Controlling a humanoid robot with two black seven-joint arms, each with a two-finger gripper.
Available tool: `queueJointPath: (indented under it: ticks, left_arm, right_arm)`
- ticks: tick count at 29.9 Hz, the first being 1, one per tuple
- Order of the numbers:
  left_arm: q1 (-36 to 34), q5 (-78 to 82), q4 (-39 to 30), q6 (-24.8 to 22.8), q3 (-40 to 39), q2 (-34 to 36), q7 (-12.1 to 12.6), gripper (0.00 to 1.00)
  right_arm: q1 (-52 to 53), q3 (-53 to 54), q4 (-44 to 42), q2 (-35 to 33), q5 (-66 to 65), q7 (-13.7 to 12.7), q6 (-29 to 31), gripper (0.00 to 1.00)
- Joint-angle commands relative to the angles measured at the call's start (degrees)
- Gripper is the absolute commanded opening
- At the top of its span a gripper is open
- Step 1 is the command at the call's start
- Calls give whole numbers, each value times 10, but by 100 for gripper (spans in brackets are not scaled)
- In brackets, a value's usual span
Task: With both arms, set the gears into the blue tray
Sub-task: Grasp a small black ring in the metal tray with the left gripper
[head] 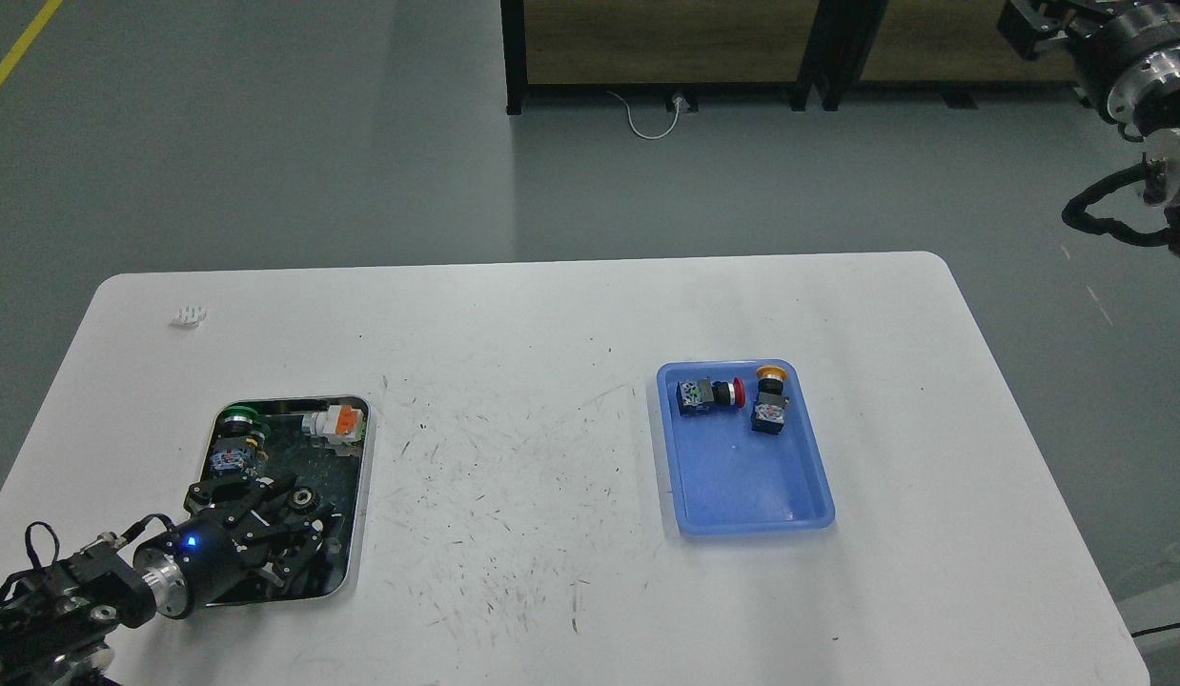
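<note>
Head view shows the left claw (290, 519) low inside the steel tray (359, 495) near the desk's (514, 333) front-left corner; its dark fingers blur together, so I cannot tell whether it is open or closed. 1 gear (303, 497) lies in that tray just beside the fingers. 2 switches (242, 440) sit at the tray's far end. Toward the desk's right edge, the blue tray (742, 500) holds 2 more switches (709, 394). The right arm (1138, 67) hangs off the desk at top right, its claw unseen.
</note>
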Motion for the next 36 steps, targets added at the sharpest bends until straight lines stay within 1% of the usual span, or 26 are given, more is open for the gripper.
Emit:
queueJointPath:
  ticks: [1,6,16,22,30,36]
  left_arm:
    - [1,0,2,-3,0,0,2,54]
    - [1,0,2,-5,0,1,2,51]
    - [0,0,1,-10,0,4,2,33]
    - [-2,-1,1,-14,0,4,1,27]
    - [-7,-1,-6,-30,-9,7,1,26]
    - [-39,-15,-15,-56,-15,26,3,26]
  right_arm:
    - [-1,0,-1,1,-3,0,-1,100]
    - [0,0,-1,1,-4,0,-5,100]
    - [0,0,-1,11,-5,0,-6,100]
    - [-2,0,-1,11,-6,1,-9,100]
    - [-1,0,-1,11,-6,0,-9,100]
    - [-2,0,-1,12,-6,0,-9,100]
